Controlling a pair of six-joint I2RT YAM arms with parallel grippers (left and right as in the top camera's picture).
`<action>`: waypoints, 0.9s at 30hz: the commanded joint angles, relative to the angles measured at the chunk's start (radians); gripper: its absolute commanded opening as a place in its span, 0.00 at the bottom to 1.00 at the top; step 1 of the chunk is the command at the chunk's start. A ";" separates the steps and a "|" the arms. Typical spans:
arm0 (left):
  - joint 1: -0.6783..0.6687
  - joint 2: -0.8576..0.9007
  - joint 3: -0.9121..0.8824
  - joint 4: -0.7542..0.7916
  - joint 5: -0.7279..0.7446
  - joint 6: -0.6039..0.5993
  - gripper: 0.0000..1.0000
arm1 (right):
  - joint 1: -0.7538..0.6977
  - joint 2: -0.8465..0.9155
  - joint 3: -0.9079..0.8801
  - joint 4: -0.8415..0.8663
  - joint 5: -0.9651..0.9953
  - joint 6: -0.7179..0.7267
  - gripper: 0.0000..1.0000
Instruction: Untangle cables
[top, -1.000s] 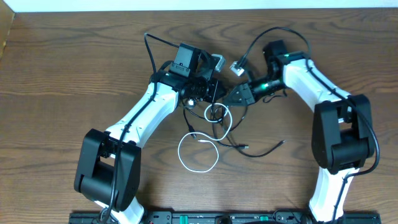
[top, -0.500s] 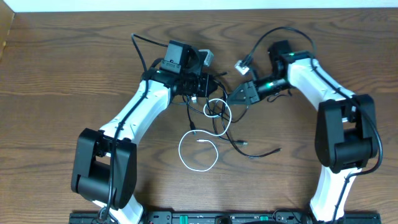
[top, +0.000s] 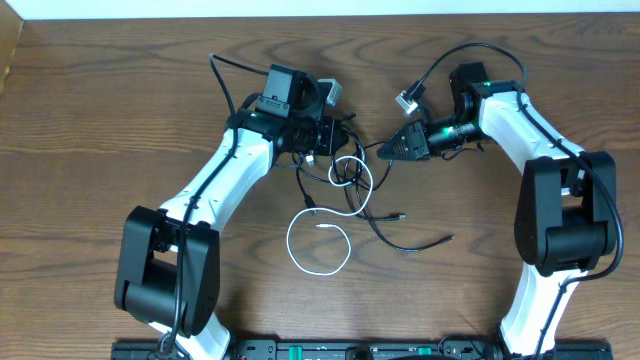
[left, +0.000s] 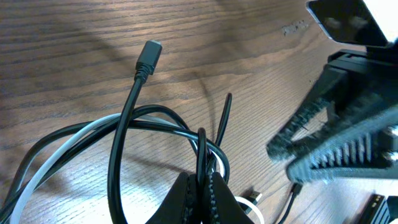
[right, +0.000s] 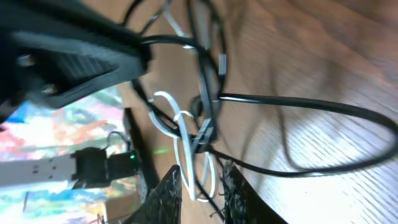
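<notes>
white arms (top: 225, 178), black joints (top: 165, 262), ribbed black right claw (top: 384, 150)

I work over a dark brown wooden table (top: 90, 130), its grain running left to right, and it fills nearly all I see. Along its far edge lies a narrow white strip (top: 300, 7); wall or floor, I cannot tell. A tan edge (top: 8, 50) pokes in at the far left corner. Soft light leaves a pale sheen on the wood. My right wrist view catches a blurred patch of many colours (right: 68, 124).
</notes>
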 joint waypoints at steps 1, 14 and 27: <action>-0.002 0.010 -0.010 0.003 0.010 0.028 0.07 | -0.003 -0.032 -0.006 0.011 0.079 0.126 0.19; -0.011 0.010 -0.010 0.003 0.107 0.084 0.07 | 0.005 -0.032 -0.007 0.050 0.226 0.397 0.26; -0.090 0.010 -0.011 0.012 -0.014 0.118 0.08 | 0.051 -0.032 -0.007 0.057 0.239 0.710 0.34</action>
